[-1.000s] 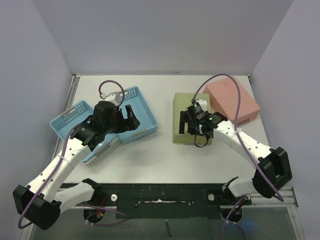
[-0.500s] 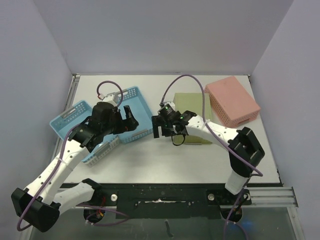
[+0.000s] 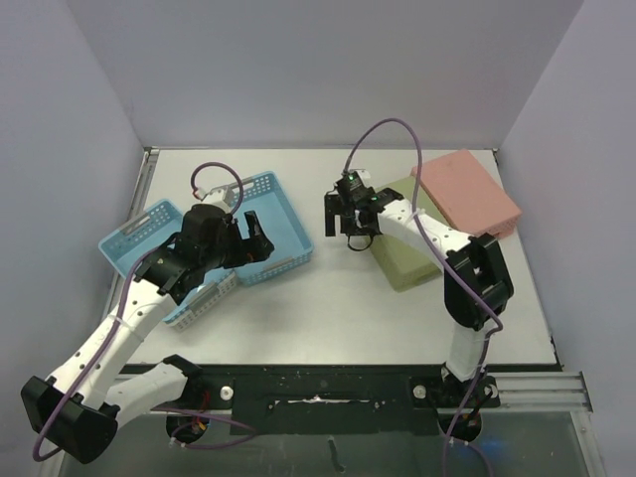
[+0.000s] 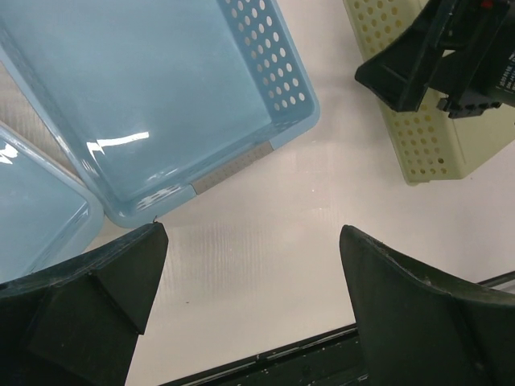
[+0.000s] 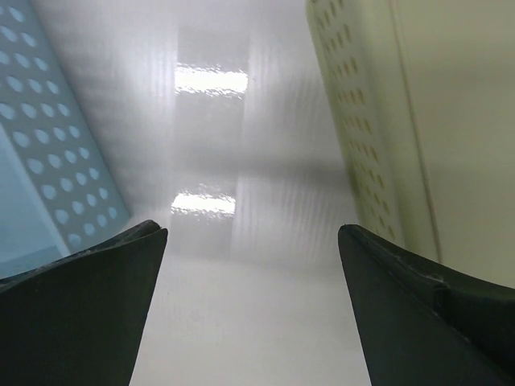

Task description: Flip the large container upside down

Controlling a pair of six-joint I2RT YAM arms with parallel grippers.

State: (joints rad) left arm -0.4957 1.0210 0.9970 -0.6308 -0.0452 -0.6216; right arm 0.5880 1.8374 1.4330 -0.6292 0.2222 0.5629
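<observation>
Judging by the layout, about to take hold of the large blue container (image 4: 145, 96). Standing open side up on the tabletop (image 4: 265, 265), directly ahead of the left jaws (image 4: 253, 241) and more toward their left finger. Released on both sides: left jaws spread wide with nothing between them, right jaws (image 5: 253, 241) equally apart and empty above bare tabletop. At the left of the right jaws, a perforated blue wall; at their right, the yellow-green container (image 5: 451, 121).

To do the step well:
- Bring the left jaws forward over the near rim, one finger inside the wall and one outside.
- Close firmly near the middle of that wall, not at the corner, to keep the basket from twisting.
- Lift before rolling it over, to avoid catching the rim on the second blue container (image 4: 32, 217), just beside it at the left of the left jaws.
- Keep the right jaws low and ready to steady the opposite wall, well away from the yellow-green container.

Hard to make out:
- Cannot tell for sure which blue container is the larger, with much of the second one hidden under the left arm (image 3: 119, 318).
- Cannot tell whether the two blue containers touch.
- Far rim of the large one cut off in the left wrist view.
</observation>
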